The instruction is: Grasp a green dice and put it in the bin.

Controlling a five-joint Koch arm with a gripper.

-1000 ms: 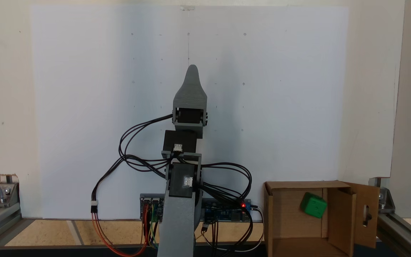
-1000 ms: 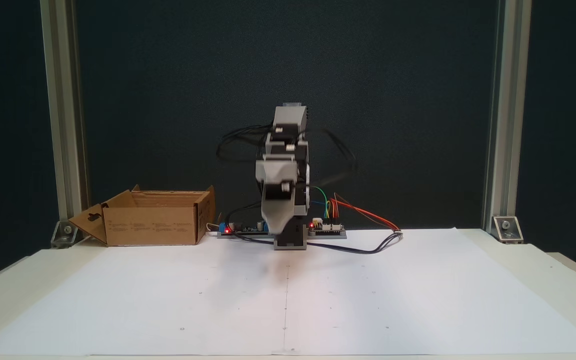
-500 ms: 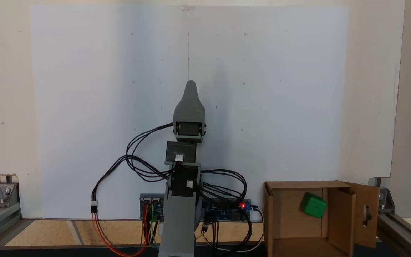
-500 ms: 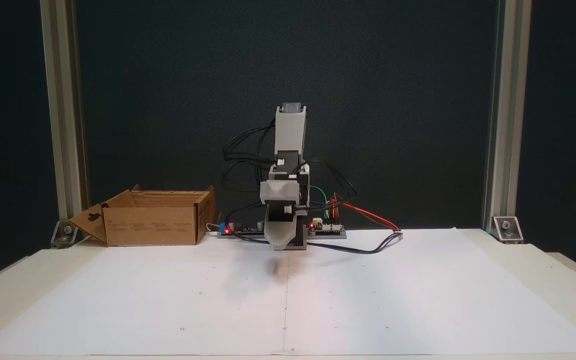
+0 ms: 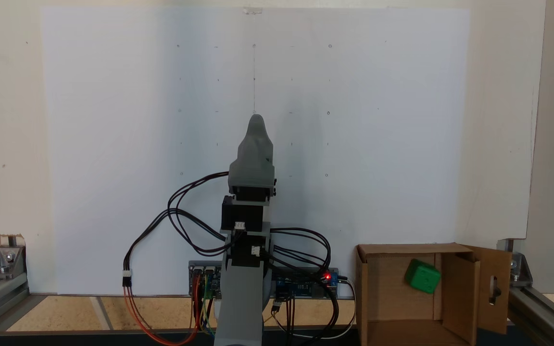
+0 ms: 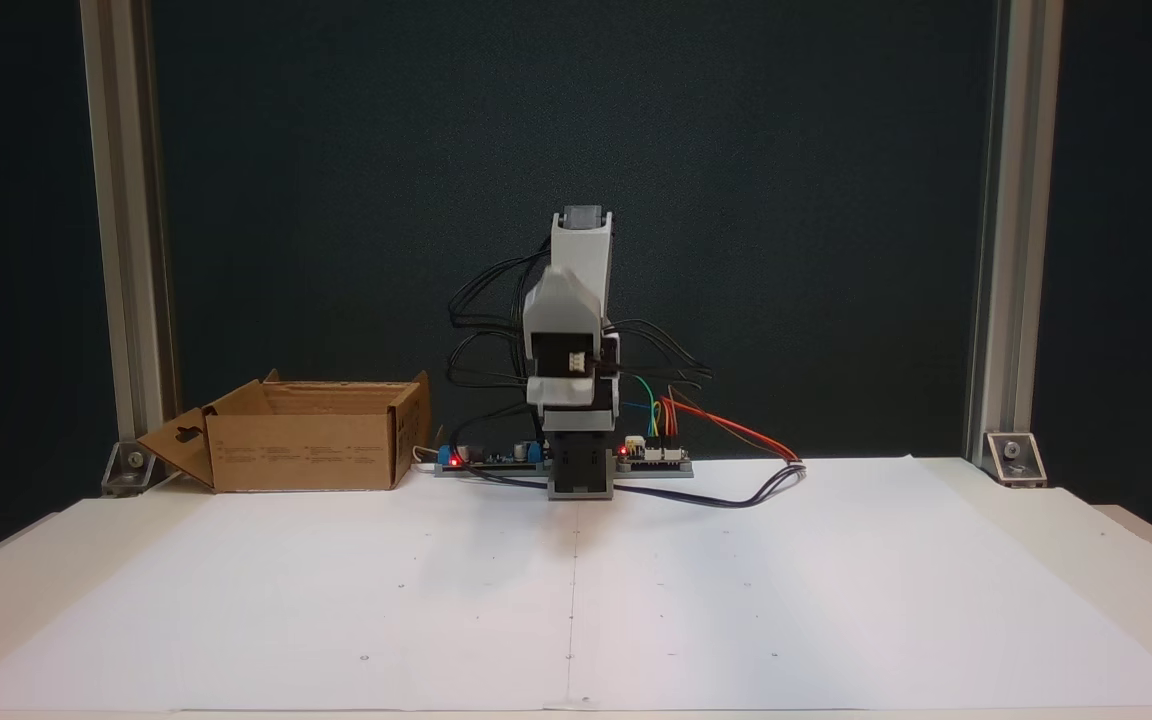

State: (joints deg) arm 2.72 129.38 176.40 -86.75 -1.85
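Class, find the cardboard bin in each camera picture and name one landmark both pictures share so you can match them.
A fixed view: the bin sits at the bottom right, seen from above, with the green dice inside.
Another fixed view: the bin sits at mid-left on the table's far edge, seen from the side.
Shared landmark: the board with a red light beside the bin.

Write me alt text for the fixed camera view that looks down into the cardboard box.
A small bright green plastic dice lies inside an open brown corrugated cardboard box at the lower right, beside a flap with a keyhole-shaped cutout. The grey hobby arm's gripper points up the white paper sheet at centre, apart from the box, its jaw opening not discernible.
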